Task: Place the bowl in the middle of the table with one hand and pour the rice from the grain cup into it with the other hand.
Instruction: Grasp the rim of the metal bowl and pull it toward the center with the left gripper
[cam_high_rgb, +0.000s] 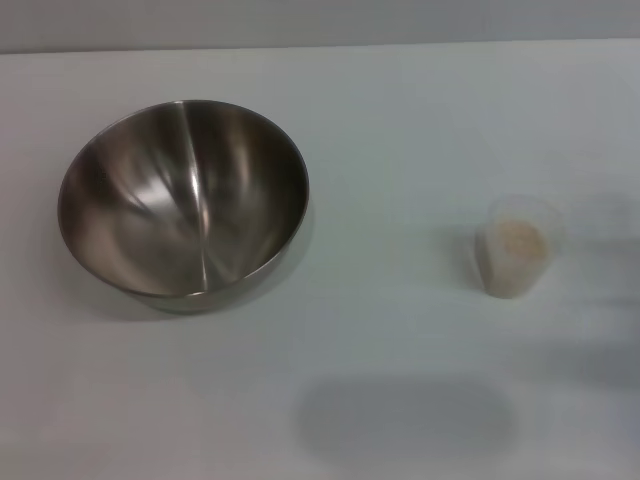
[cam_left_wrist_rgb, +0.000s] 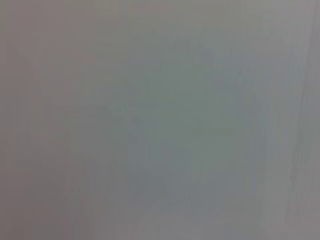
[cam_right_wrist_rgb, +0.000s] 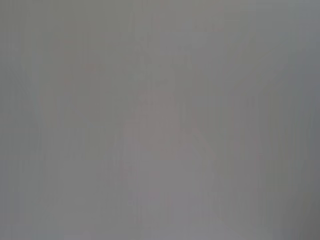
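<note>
No text, label, brand, number or sign can be read anywhere: none on the large round brushed stainless-steel bowl (cam_high_rgb: 183, 200), none on the small clear frosted plastic grain cup (cam_high_rgb: 518, 246), none on the plain white table (cam_high_rgb: 400, 150); both wrist views show only blank grey

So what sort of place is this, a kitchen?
Probably a test bench set up like a kitchen: a plain white table holding only a steel bowl and a grain cup of rice.
</note>
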